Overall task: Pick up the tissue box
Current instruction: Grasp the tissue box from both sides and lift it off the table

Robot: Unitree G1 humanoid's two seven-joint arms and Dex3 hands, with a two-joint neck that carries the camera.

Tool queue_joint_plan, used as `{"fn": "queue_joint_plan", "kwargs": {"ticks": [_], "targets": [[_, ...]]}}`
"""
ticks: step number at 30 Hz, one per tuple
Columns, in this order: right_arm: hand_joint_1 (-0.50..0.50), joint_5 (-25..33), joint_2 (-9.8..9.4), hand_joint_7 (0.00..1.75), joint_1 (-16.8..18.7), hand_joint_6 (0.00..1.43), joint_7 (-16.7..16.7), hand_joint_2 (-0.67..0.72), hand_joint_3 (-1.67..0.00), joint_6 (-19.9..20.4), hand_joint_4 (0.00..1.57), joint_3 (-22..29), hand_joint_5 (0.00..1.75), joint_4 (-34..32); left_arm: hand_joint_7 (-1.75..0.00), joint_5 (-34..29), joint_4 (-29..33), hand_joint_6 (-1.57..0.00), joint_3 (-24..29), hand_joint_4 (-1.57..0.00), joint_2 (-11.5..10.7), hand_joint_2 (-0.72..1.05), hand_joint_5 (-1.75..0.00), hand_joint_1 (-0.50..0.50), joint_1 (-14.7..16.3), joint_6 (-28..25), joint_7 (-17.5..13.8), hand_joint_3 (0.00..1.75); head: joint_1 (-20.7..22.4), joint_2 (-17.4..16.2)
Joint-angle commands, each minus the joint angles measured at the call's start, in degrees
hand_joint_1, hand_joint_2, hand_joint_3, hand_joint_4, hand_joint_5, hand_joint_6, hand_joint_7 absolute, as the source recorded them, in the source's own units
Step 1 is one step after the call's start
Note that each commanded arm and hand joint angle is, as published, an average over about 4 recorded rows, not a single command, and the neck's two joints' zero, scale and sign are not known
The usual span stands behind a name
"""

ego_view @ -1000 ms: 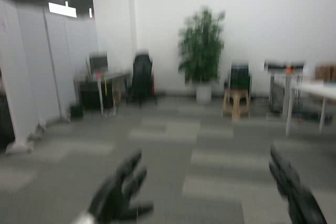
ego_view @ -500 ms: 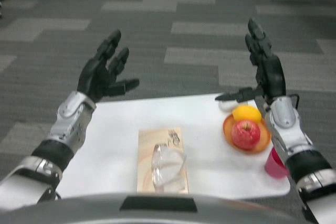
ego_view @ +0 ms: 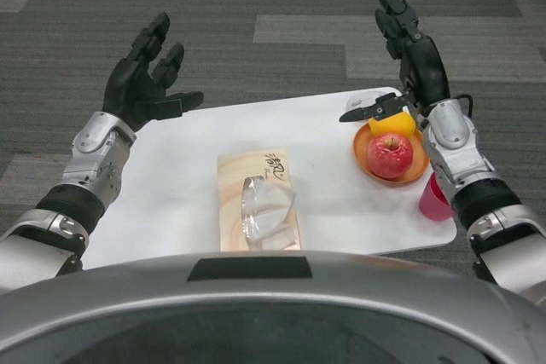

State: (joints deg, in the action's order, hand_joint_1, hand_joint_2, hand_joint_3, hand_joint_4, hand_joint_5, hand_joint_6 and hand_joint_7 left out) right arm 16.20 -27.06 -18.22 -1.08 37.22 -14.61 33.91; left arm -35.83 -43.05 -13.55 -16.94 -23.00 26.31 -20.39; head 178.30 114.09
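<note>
The left hand [ego_view: 143, 83] has its fingers [ego_view: 158, 33] spread wide and empty, raised past the far left edge of the white table [ego_view: 171, 185]. The right hand [ego_view: 409, 61] is likewise empty, fingers extended and apart with the thumb jutting inward, held up over the far right part of the table. Neither hand touches anything.

Between the 2 hands, nearer the robot than both sets of fingertips, lies the tissue box [ego_view: 258, 201], flat on the table with its long sides running away from the body. It sits well below and inward of the left fingers and down and to the left of the right thumb. A clear plastic slot with tissue showing occupies its top face.

The box is likely light cardboard, mostly air and paper: stiff along its edges, but the top panel around the slot would cave under a hard press. The printed sides may be a bit slick. A sound hold would be the 2 long side walls, 1 hand on each, squeezing gently, and not the top opening.

Just beneath the right thumb is an orange plate [ego_view: 365, 162] carrying a red apple [ego_view: 390, 155] and a yellow fruit [ego_view: 393, 124]; a pink cup [ego_view: 434, 199] stands beside the right forearm.
</note>
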Motion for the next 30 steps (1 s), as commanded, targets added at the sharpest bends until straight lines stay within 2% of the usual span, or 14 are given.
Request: {"fn": "queue_joint_plan", "kwargs": {"ticks": [1,5,12,17,21,24,30], "targets": [[-0.33,0.6,-0.78,0.07,0.0,0.0,2.5,-0.1,-0.24,-1.0,0.0,-0.8,0.0,1.2,0.0,-1.1,-2.3,0.0,-1.3,0.0,-2.0,1.05,0.0,0.5,0.0,-0.2,-0.1,0.26,-0.1,-1.1],[-0.33,0.6,-1.04,0.07,0.0,0.0,4.6,-0.1,-0.24,-1.4,0.0,-2.0,0.0,2.9,0.0,-2.1,-5.1,0.0,-4.4,-0.04,-3.1,1.05,0.0,0.5,-0.1,-0.2,-0.3,0.26,-0.5,-2.8],[-0.33,0.1,-1.55,0.07,-0.8,0.0,7.4,-0.21,-0.24,-1.7,0.0,-6.8,0.0,5.5,0.0,-4.3,-11.1,0.0,-12.3,-0.04,-4.1,1.05,0.0,0.5,-1.1,-0.2,-0.8,0.26,-0.9,-5.1],[-0.33,-0.2,-1.85,0.03,-1.3,0.0,8.4,-0.29,-0.24,-1.6,0.0,-10.5,0.0,6.8,0.0,-4.3,-14.2,0.0,-16.4,-0.04,-4.2,1.05,0.0,0.5,-2.1,-0.2,-1.4,0.26,-0.8,-5.5],[-0.29,-0.9,-1.9,0.07,-1.8,0.0,8.7,-0.29,-0.26,-1.7,0.0,-13.9,0.0,8.1,0.0,-4.4,-16.2,0.0,-20.2,-0.04,-4.7,1.05,0.0,0.5,-2.8,-0.6,-2.0,0.24,-0.7,-5.5],[-0.29,-1.2,-1.85,0.07,-2.4,0.0,9.3,-0.29,-0.28,-1.7,0.0,-17.2,0.0,8.7,0.0,-4.3,-17.9,0.0,-22.4,-0.04,-4.8,1.05,0.0,0.5,-3.1,-0.6,-2.0,0.22,-0.6,-5.5],[-0.29,-1.2,-1.85,0.07,-2.9,0.0,9.8,-0.29,-0.32,-1.7,0.0,-20.5,0.0,8.8,0.0,-4.2,-19.0,0.0,-25.2,-0.04,-4.9,1.05,0.0,0.5,-3.3,-0.6,-2.4,0.17,0.1,-5.3]]}}
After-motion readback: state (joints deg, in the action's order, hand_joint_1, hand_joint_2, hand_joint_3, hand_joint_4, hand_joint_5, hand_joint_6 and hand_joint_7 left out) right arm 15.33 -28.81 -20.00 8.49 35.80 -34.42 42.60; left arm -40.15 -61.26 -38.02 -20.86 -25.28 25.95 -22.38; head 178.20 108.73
